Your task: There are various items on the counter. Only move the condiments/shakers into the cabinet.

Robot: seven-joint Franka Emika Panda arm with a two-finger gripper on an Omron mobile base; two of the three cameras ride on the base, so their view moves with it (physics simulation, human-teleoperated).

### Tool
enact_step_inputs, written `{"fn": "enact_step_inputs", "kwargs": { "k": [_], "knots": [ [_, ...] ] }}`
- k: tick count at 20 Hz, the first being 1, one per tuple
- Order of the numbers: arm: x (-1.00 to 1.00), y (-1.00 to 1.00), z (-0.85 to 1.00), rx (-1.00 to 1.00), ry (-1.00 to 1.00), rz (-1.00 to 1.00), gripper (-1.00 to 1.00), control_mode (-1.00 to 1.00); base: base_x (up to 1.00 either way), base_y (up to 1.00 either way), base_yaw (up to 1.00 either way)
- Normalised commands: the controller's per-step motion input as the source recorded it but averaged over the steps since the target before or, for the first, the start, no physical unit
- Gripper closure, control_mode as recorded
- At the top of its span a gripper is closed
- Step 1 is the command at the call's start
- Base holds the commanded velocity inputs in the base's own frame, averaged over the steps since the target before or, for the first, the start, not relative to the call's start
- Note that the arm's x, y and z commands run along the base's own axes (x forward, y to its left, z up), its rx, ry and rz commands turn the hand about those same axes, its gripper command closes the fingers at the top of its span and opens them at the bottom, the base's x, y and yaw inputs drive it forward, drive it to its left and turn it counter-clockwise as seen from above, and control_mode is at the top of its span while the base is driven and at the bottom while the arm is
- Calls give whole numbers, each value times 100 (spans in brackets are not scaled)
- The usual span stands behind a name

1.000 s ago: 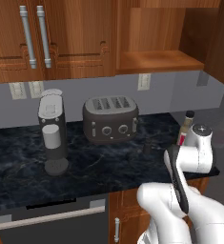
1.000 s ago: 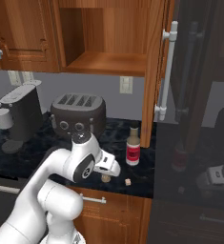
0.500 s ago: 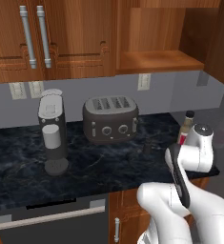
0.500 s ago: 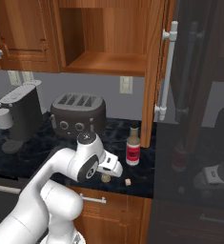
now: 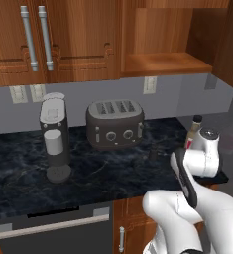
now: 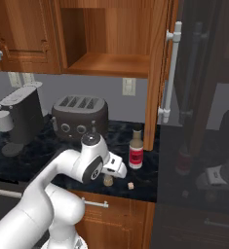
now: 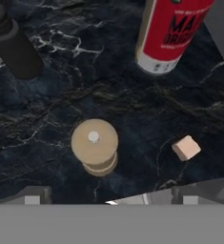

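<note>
Left base view: the white arm reaches to the right end of the counter (image 5: 19, 183), its wrist hanging just in front of the clear bottle (image 5: 193, 131), whose dark cap and a strip of red label peek out behind it. The toaster (image 5: 114, 123) and coffee machine (image 5: 54, 136) stand well off to the hand's left, and the cabinet (image 5: 162, 62) niche opens high above it.

Right base view: the hand points down over the counter's front edge, with the tan wooden shaker (image 6: 107, 180) directly beneath it and the bottle just beyond to its right. A small tan cube (image 6: 130, 185) lies beside the shaker.

Hand view: the gripper (image 7: 111, 200) has its fingers spread wide, gripping nothing (only the tips show). The wooden shaker stands upright just ahead of them, slightly left of centre. The black shaker (image 7: 11, 43) sits farther ahead on the left, the bottle farther ahead on the right.
</note>
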Motion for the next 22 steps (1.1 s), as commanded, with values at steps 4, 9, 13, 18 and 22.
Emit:
{"fn": "enact_step_inputs", "kwargs": {
  "k": [4, 9, 13, 18, 22],
  "knots": [
    [12, 0, -12, 0, 0, 0, -100, -100, 0, 0, 0],
    [12, 1, -19, 0, 0, 0, -100, -100, 0, 0, 0],
    [9, 0, -23, 0, 0, 0, -100, -100, 0, 0, 0],
    [12, 3, -17, 1, 0, 0, -100, -100, 0, 0, 0],
    [11, 13, -13, 3, 0, 0, -100, -100, 0, 0, 0]
  ]
}}
